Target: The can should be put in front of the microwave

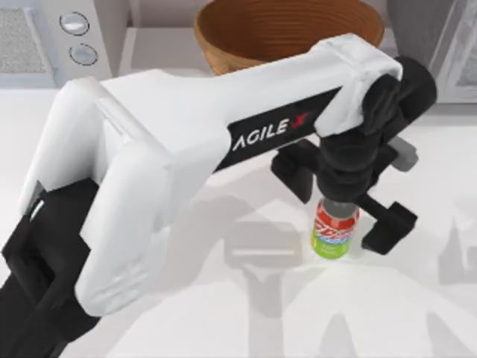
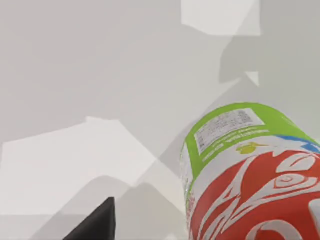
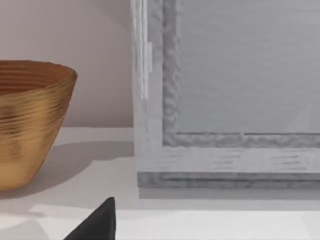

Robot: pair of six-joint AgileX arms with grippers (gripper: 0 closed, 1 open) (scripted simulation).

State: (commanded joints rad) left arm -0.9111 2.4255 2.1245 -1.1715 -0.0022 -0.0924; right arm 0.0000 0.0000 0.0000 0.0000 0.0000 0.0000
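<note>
left end effector (image 1: 344, 209) spread open around glossy cylindrical can (image 1: 335, 230), smooth white table (image 1: 246, 313)

The can (image 1: 335, 230) stands right of the microwave (image 1: 45, 37), before the bowl (image 1: 287, 30).

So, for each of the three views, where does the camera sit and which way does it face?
Top view: above the table, looking down on the left arm, its gripper around the can, with the microwave and bowl behind.
Left wrist view: on the left arm, facing the can and table; a black fingertip shows.
Right wrist view: on the right arm, facing the bowl and the darker appliance; a fingertip shows.
Shared: the can, the bowl.
</note>
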